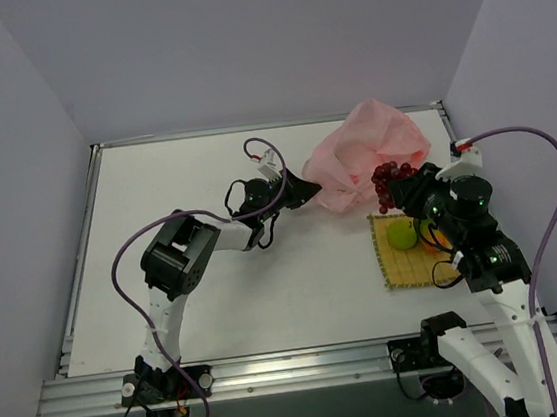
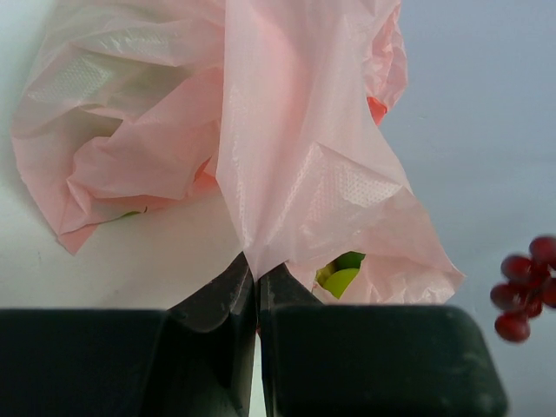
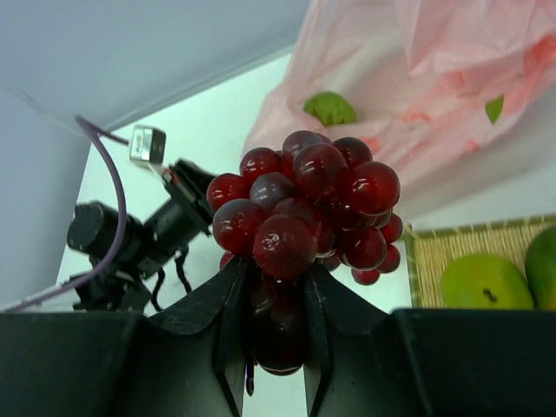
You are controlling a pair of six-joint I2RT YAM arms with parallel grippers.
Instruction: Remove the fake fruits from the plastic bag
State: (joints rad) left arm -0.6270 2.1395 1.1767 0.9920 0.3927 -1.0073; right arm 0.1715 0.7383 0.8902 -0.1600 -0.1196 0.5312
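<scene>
No text, label, brand, number or sign can be read in any view. The small pale block (image 3: 148, 144) on the purple cable (image 3: 120, 217), far left, may carry markings, but it is too small and blurred to tell.

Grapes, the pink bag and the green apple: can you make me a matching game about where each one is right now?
Things:
1. grape bunch
2. plastic bag
3. green apple

Places:
A. lying on the yellow mat
B. pinched by the left gripper
C. held by the right gripper

Pairs: 1-C, 2-B, 3-A
</scene>
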